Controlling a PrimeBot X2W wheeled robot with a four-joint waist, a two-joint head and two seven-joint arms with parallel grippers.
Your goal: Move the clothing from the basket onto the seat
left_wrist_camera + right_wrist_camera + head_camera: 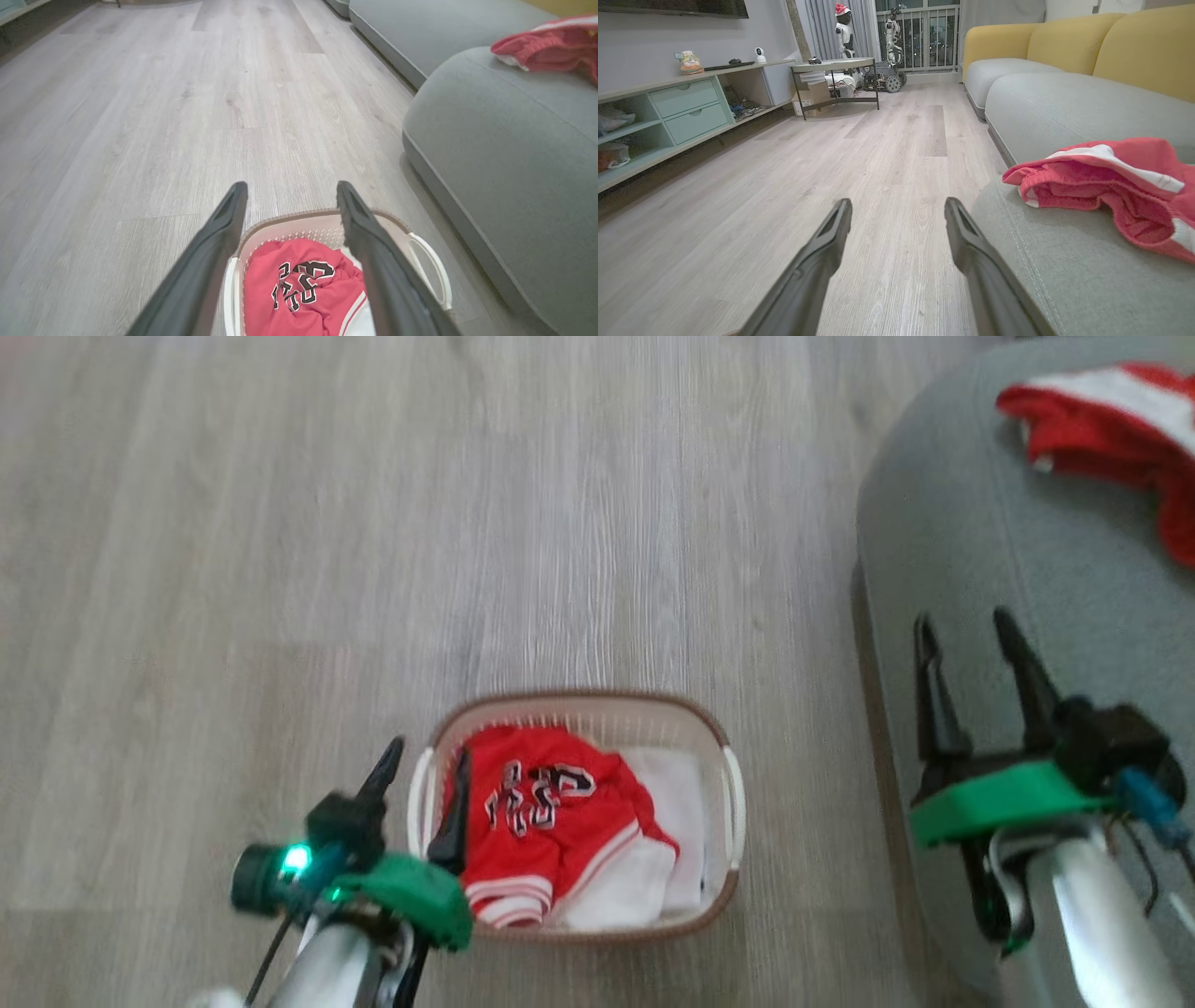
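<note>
step: second pick, as I judged it. One red piece [1111, 420] already lay on the seat [980, 551]; the jersey [551, 821] was in the basket [579, 695].
my left gripper [428, 761]: fingers spread wide and empty, hanging over the basket's left end. One finger was over the jersey's edge, the other outside the left handle. I couldn't tell whether anything touched.
my right gripper [964, 625]: spread wide and empty, over the seat's front edge, near the red piece but apart from it.
jersey: crumpled, lettering up, filling the basket's left and middle, with a white sheet [672, 784] beside it on the right.
basket: sat on the wood floor [280, 523], beside the seat, not touching it.
next move (my guess): shift my left gripper rightwards so both fingers cleared the rim, drop into the bunched red cloth, pinch, lift.
needs: grab red cloth only, not the white sheet, and lift high enough to clear the rim and seat edge.
risk: the basket looked light and might have come up with the cloth.
</note>
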